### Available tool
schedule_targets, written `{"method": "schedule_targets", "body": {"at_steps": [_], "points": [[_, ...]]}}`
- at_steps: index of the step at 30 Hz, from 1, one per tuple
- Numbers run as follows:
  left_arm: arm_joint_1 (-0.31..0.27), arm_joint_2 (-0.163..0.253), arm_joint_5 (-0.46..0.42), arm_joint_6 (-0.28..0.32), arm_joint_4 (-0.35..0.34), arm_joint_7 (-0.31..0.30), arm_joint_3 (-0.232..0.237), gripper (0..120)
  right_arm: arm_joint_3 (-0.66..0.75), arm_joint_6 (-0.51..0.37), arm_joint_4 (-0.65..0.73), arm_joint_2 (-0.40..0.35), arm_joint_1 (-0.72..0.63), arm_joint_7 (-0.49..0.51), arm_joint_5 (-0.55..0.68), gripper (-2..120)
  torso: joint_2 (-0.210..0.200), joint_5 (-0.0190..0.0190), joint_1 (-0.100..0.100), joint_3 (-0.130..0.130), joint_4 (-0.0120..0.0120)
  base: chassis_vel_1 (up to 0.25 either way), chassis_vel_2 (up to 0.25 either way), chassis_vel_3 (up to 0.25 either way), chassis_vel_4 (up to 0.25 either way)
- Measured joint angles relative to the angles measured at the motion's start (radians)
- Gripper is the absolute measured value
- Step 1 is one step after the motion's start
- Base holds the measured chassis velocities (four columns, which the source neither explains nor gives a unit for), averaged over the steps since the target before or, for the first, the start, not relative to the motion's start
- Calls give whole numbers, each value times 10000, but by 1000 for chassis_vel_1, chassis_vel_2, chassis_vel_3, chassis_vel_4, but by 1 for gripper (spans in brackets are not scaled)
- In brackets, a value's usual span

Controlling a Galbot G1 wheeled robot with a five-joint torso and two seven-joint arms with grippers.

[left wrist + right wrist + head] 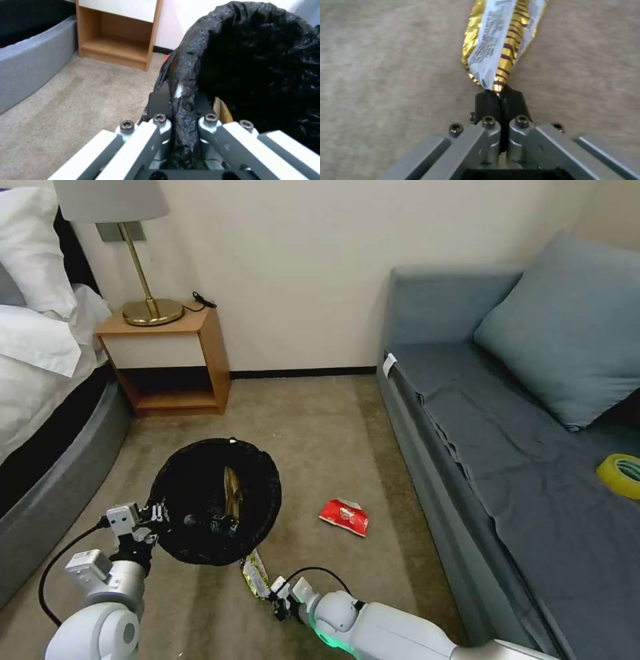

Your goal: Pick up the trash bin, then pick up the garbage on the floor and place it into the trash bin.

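Right gripper point(500, 96), low over the carpeted floor point(320, 433) just in front of the robot: fingers closed flat on the near end of a gold wrapper point(500, 45), which extends away from the gripper toward the trash bin. The wrapper is crinkled foil, gold with dark red stripes, bearing a white panel of small print too fine to read; in the head view it sits just below the bin's near rim point(255, 573).

Left gripper point(181, 100): fingers clamped on the rim of the trash bin point(253, 50), one finger outside and one inside the black plastic liner. The bin point(215, 500) is held tilted, its mouth facing the head camera, over the floor between the bed point(60, 460) and the grey sofa point(533, 447). Its liner is glossy and wrinkled, folded over the rim; a brown-gold piece of litter point(231, 490) lies inside.

A flat red packet point(345, 515) with white markings, not legible, lies on the floor to the right of the bin, near the sofa's front edge, apart from both grippers
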Motion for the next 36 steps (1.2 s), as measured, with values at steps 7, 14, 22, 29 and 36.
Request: {"method": "schedule_targets", "body": {"at_steps": [7,14,22,29,36], "points": [[0,35,20,-23,82,-2,-25,4,343,-28,388,-194,60,190,107,0,-1,4,0,-1,-3,0,0,0,0],[-15,142,53,-55,169,-40,-38,4,953,-204,1447,-790,-11,484,302,0,0,6,0,-2,-3,0,0,0,0],[-177,328,-221,-46,322,-82,-272,4,2766,-529,2450,-1711,-627,871,105,0,1,6,0,-3,-5,0,0,0,0],[-187,524,-307,-22,530,-67,-417,4,4330,-539,3103,-2172,-866,1032,-88,0,2,9,0,-3,-3,0,0,0,0],[-179,525,-169,-21,701,-34,-290,4,5169,-467,3874,-2437,-776,1295,-155,0,3,8,0,-3,-2,0,0,0,0]]}}
